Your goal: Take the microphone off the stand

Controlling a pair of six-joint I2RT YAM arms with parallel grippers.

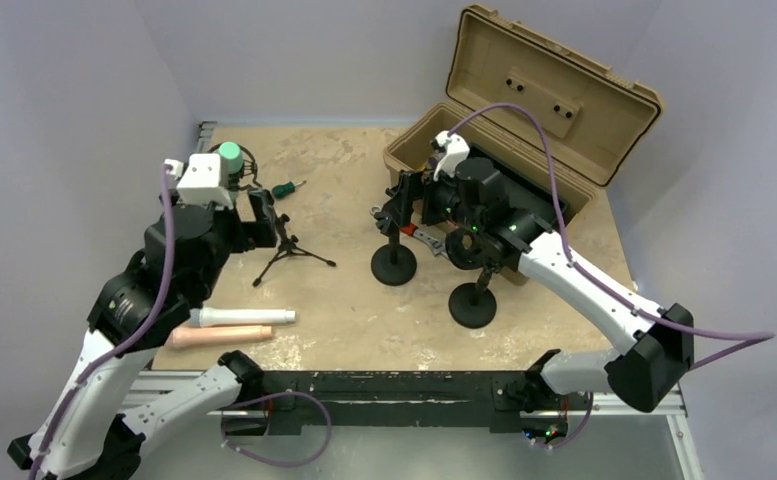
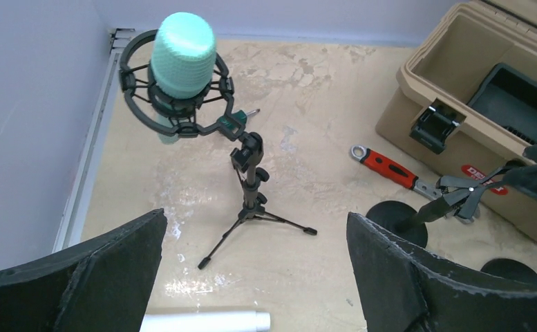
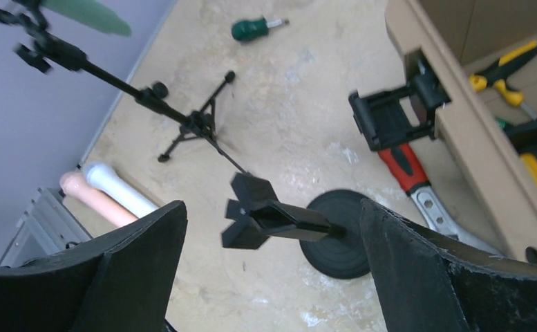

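Observation:
The mint-green microphone [image 2: 182, 52] sits upright in a black shock mount on a small black tripod stand [image 2: 251, 187] at the table's back left. It also shows in the top view [image 1: 230, 155] and at the upper left edge of the right wrist view [image 3: 89, 14]. My left gripper [image 1: 262, 215] is open and empty. It is held above the table just in front of the tripod, near the microphone, and its fingers [image 2: 113, 270] touch nothing. My right gripper [image 1: 409, 195] is open and empty, over a black round-base clamp stand [image 3: 334, 235] near the toolbox.
An open tan toolbox [image 1: 524, 110] stands at the back right, with a red-handled wrench [image 2: 390, 169] in front of it. Two black round-base stands [image 1: 394, 265] [image 1: 473, 305] are mid-table. A green screwdriver [image 1: 284, 189] lies behind the tripod. White [image 1: 244, 317] and pink [image 1: 219, 336] cylinders lie at the front left.

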